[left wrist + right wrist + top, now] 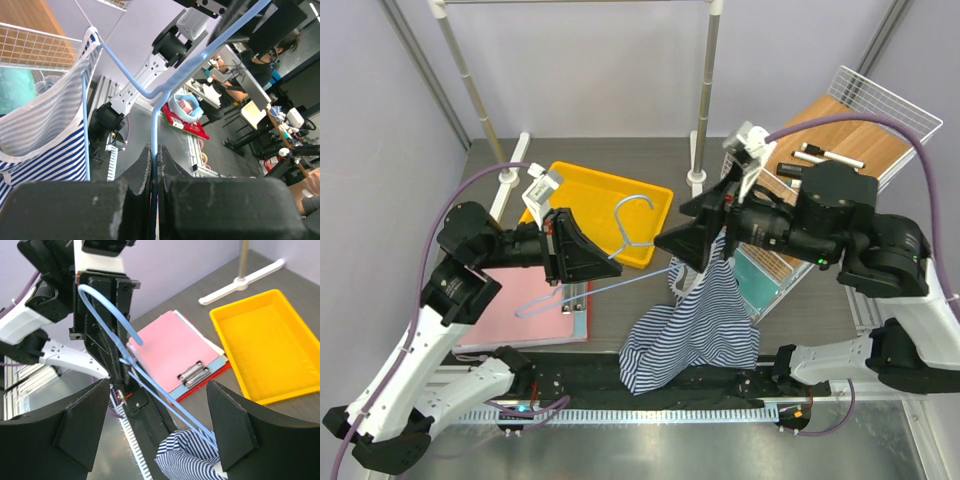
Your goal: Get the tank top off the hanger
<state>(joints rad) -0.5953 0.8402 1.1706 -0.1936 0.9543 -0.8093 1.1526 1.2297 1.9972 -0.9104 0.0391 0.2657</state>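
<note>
The light-blue wire hanger [632,238] is held tilted above the table, hook up. My left gripper [605,258] is shut on its wire; in the left wrist view the jaws pinch the wire [154,165]. The navy-and-white striped tank top [692,322] hangs from the hanger's right end, its hem on the black strip at the table front. One strap loops over the hanger corner [92,37]. My right gripper [692,228] is open and empty just above the tank top. In the right wrist view [157,386] its fingers straddle the hanger wires [150,390] and the top [192,459].
A yellow tray [578,180] lies behind the hanger. A pink clipboard [515,318] is under the left arm. A white wire rack with a wooden board [850,135] and markers stands at the right. Grey rack poles [708,95] rise at the back.
</note>
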